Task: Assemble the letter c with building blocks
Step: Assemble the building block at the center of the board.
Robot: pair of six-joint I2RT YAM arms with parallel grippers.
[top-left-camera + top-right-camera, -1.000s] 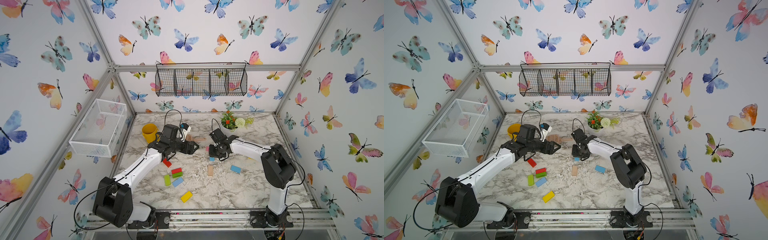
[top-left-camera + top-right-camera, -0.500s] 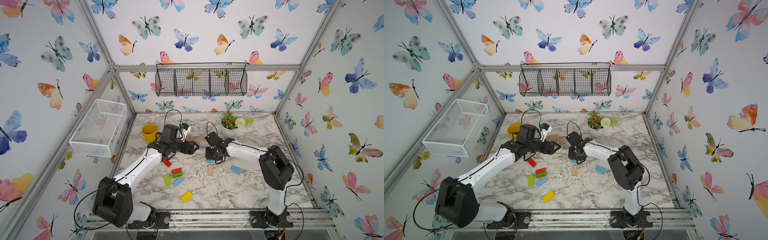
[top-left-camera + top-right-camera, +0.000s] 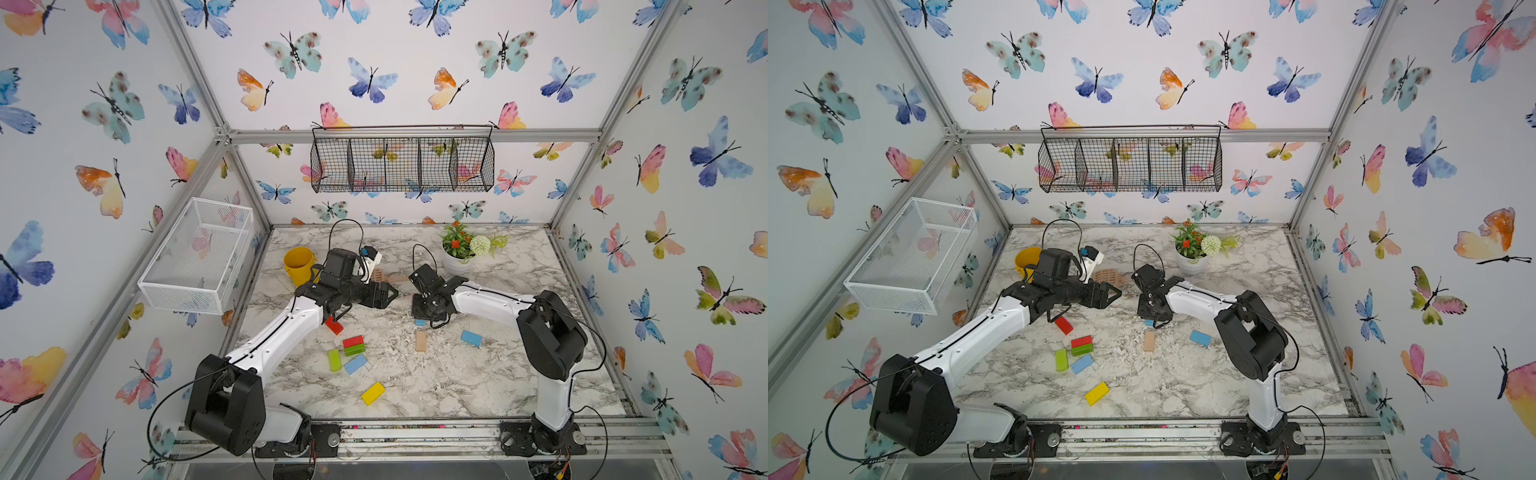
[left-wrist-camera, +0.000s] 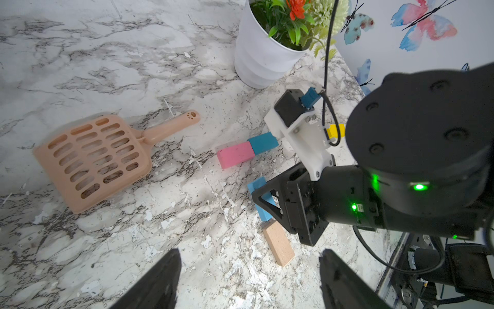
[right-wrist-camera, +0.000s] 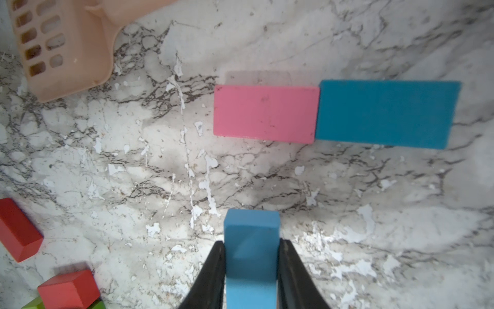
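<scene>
Scanning from the left, we find a white mesh basket (image 3: 195,253) on the side wall and a yellow cup (image 3: 298,264) on the marble tabletop (image 3: 457,386). A divided black wire basket (image 3: 401,164) hangs on the back wall, and a white pot (image 3: 453,266) holds red and white flowers. Our left gripper (image 4: 248,278) gapes wide with nothing between its jaws, near the tan scoop (image 4: 99,157). Our right gripper (image 5: 251,243) pinches a light blue block (image 5: 251,227), apart from a pink block (image 5: 264,113) and teal block (image 5: 387,113) that touch end to end. A yellow block (image 3: 372,393) and tan block (image 3: 421,340) lie loose nearer the front. Butterfly wallpaper covers the walls.
</scene>
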